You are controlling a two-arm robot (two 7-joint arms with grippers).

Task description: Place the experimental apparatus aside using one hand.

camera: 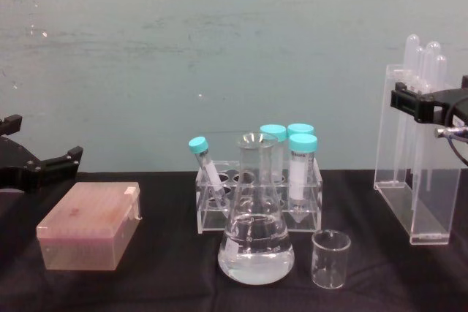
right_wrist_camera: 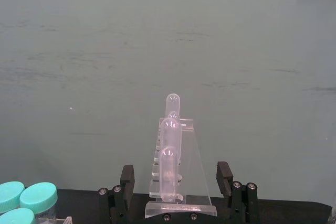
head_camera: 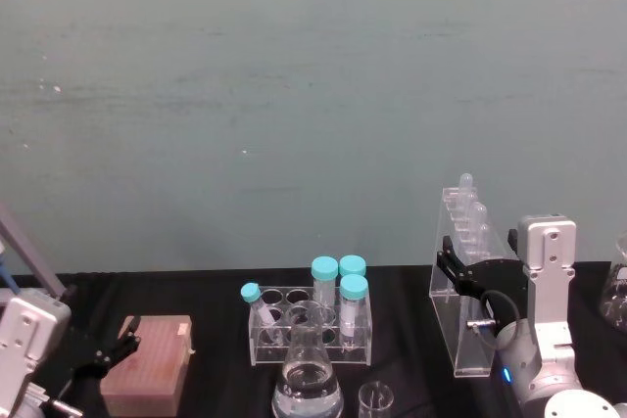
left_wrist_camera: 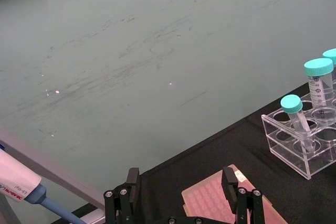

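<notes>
The right pincer [right_wrist_camera: 175, 169], fingers spread, straddles the tall acrylic pipette stand [camera: 417, 195] on the desk's [camera: 168, 283] right. The left pincer [left_wrist_camera: 180, 174] hangs spread beside the pink tip box [left_wrist_camera: 210, 203].

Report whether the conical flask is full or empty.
Partly full. The clear glass conical flask stands upright, with clear liquid filling only its wide base; the neck is empty.

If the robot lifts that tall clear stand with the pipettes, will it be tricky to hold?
Probably stiff but slippery: the stand looks like smooth clear acrylic. Tall on a narrow base, it may tip if pushed high. Its upright pipettes might slide out if tilted.
</notes>
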